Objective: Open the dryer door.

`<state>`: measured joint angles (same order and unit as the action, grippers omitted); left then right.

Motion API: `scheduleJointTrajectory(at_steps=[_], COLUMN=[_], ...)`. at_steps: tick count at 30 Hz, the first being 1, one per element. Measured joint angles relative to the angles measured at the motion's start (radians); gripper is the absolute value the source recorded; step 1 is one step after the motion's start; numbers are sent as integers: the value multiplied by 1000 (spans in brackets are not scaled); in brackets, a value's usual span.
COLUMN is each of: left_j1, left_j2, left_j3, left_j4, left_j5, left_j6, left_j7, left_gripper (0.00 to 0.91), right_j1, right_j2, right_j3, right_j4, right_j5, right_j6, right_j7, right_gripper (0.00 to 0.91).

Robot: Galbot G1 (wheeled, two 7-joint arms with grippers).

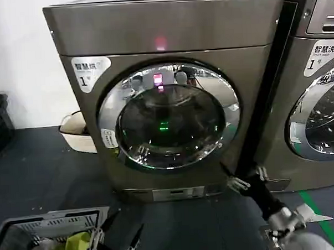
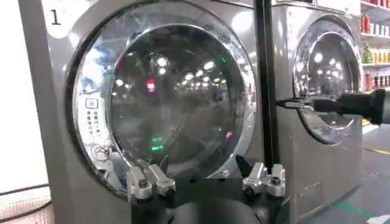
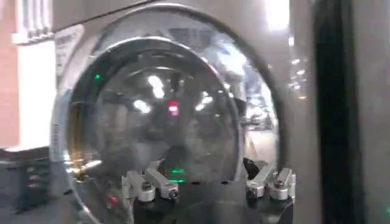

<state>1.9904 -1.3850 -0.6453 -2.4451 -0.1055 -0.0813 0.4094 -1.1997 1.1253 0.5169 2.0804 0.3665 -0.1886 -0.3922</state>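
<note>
Dryer [image 1: 169, 42], grey, standing on dark floor [image 1: 41, 175]; round glass door [image 1: 169, 116] shut, facing the robot. Right gripper [image 1: 242, 176]: fingers spread, raised just off the door's lower right rim, not touching. Left gripper [image 1: 119, 232]: fingers spread, low, well short of the door, beside laundry basket [image 1: 27, 228]

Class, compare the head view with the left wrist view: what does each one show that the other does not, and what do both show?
Head view alone: a laundry basket on the dark floor, a white tub beside the dryer, and the label marked 1 in full.

Left wrist view alone: shelves of bottles in the background, and the left gripper close up, open.

Both: the dryer door, shut, the neighbouring machine, and the right gripper near the door's right edge.
</note>
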Motion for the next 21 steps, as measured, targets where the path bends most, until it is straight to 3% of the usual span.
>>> scheduleJointTrajectory(at_steps=[21], left_j1=[-6], left_j2=[-15], left_j3=[-12], left_j4=[7], left_j5=[7], left_j6=[5], left_j7=[5], left_gripper=[907], right_j1=[329], right_j2=[103], right_j3=[-369], right_j4=[-225], right_j5=[-71], right_j6=[15], right_j7=[3], right_gripper=[907])
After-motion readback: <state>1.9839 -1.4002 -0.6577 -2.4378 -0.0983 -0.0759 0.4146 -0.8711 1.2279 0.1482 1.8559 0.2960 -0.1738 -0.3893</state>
